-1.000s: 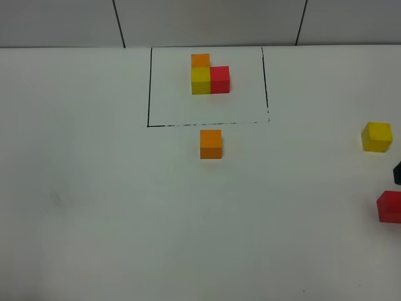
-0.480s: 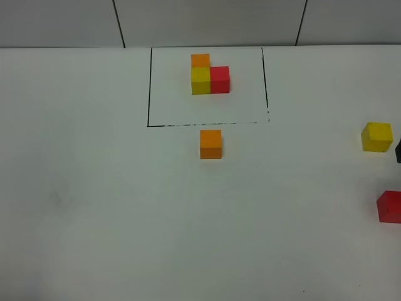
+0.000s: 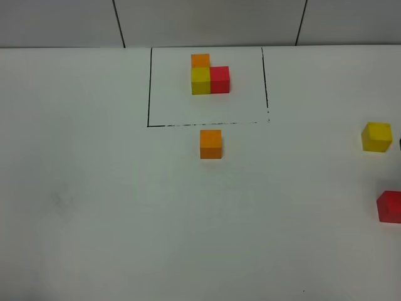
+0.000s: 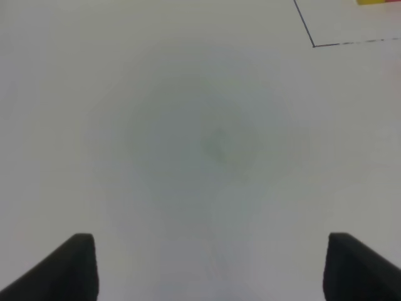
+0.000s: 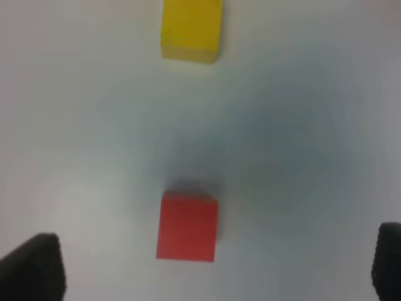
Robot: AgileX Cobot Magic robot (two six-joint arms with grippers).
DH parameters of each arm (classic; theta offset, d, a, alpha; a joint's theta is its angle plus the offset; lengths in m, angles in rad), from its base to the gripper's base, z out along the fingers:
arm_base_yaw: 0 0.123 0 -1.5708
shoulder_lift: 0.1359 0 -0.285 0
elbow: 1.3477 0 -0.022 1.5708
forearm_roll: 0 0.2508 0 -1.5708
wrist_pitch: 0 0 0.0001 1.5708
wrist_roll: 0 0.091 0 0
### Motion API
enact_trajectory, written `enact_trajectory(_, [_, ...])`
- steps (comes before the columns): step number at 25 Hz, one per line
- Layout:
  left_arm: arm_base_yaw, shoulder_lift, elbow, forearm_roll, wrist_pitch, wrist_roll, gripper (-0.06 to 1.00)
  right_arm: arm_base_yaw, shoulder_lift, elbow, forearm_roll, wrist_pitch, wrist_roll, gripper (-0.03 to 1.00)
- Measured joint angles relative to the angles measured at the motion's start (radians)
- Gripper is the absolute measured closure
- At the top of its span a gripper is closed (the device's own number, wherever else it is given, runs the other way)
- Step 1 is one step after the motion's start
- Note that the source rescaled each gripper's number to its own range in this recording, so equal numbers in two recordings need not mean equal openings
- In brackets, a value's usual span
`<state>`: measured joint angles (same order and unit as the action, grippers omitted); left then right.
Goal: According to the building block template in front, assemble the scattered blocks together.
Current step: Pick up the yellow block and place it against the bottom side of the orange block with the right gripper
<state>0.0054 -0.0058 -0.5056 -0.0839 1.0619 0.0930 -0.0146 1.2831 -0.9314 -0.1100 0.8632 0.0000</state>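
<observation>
Both pairs of jaws stand wide open, empty. The red block (image 5: 187, 227) lies by the worktop's (image 3: 94, 219) right edge, well below your right jaws: move on to the yellow block, descend straight, square to its faces, then close.

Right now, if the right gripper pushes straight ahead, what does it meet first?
The right gripper would likely meet the red cube first; the yellow cube lies beyond. Depth is unclear.

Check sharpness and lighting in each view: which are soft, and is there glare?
Exterior high: sharp, evenly lit, no glare, the orange block crisp-edged. Left wrist: soft, a faint greyish patch on the table. Right wrist: clearly out of focus, the red block and yellow block fuzzy-edged.
</observation>
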Motion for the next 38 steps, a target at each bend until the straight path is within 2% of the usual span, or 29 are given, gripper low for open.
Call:
enact_trajectory(6, [0.0,0.0,0.0,0.0,0.0,0.0,0.18,0.0,0.208,-0.1,0.031,-0.061,0.0,-0.03])
enact_trajectory(17, [0.0,0.0,0.0,0.0,0.0,0.0,0.18,0.0,0.602,-0.37,0.097,-0.07,-0.064,-0.03])
enact_trajectory(21, [0.0,0.0,0.0,0.0,0.0,0.0,0.18,0.0,0.667,-0.382,0.125,-0.082,-0.078,-0.03])
enact_trajectory(28, [0.0,0.0,0.0,0.0,0.0,0.0,0.18,0.0,0.728,-0.382,0.118,-0.102,-0.081,-0.03])
enact_trajectory(38, [0.0,0.0,0.0,0.0,0.0,0.0,0.18,-0.023,0.744,-0.382,0.079,-0.121,-0.055,0.07])
